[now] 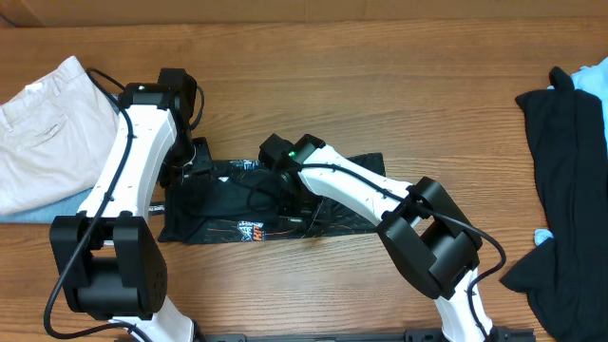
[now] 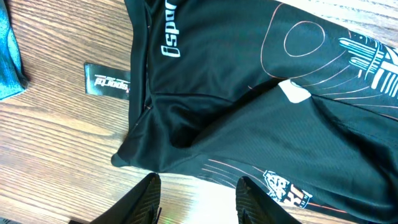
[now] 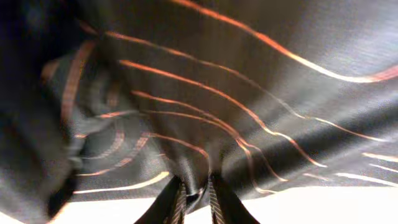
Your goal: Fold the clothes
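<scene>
The black jersey (image 1: 228,204) with orange-red lines and white logos lies partly folded on the wooden table in the middle of the overhead view. It fills the left wrist view (image 2: 261,93) and the right wrist view (image 3: 249,74). My left gripper (image 2: 198,196) is open and empty, just off the jersey's near edge over bare wood; in the overhead view it sits at the jersey's left end (image 1: 185,161). My right gripper (image 3: 194,194) is shut on a pinched fold of the jersey, at its middle (image 1: 290,195).
Beige trousers (image 1: 43,133) lie on a blue garment at the far left. A pile of plain black clothes (image 1: 560,171) lies at the far right. A small black hang tag (image 2: 107,79) lies on the wood beside the jersey.
</scene>
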Robot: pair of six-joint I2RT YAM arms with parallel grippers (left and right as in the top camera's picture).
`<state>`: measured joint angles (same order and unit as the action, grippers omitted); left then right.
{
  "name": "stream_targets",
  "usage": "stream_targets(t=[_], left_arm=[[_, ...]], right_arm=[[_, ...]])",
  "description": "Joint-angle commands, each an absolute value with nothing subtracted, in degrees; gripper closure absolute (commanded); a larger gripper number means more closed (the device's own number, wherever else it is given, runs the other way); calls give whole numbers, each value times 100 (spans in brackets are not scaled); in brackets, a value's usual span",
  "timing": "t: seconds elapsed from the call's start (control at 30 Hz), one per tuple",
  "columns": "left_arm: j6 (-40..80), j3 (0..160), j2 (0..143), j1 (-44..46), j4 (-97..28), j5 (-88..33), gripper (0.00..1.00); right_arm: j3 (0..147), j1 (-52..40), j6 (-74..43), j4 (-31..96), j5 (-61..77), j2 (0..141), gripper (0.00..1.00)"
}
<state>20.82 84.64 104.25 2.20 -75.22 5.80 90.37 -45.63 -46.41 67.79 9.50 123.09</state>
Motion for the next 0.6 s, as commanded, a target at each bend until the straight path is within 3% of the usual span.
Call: stream_targets(t=[0.0, 0.33, 0.53, 0.57], left_arm=[[1968, 8556, 10339, 215, -7518, 598, 57], [1968, 8556, 10339, 215, -7524, 613, 57], [1973, 8556, 10339, 215, -7596, 777, 56], [1975, 8556, 10339, 215, -7605, 838, 52]], right_arm=[[9397, -4525, -4609, 7107, 274, 12149, 82], [10064, -4180, -4300, 7644, -821, 11187, 76], [10057, -3415, -3667, 7881, -1068, 10840, 72], [10044, -3323, -3583, 7929, -1066, 10840, 72]])
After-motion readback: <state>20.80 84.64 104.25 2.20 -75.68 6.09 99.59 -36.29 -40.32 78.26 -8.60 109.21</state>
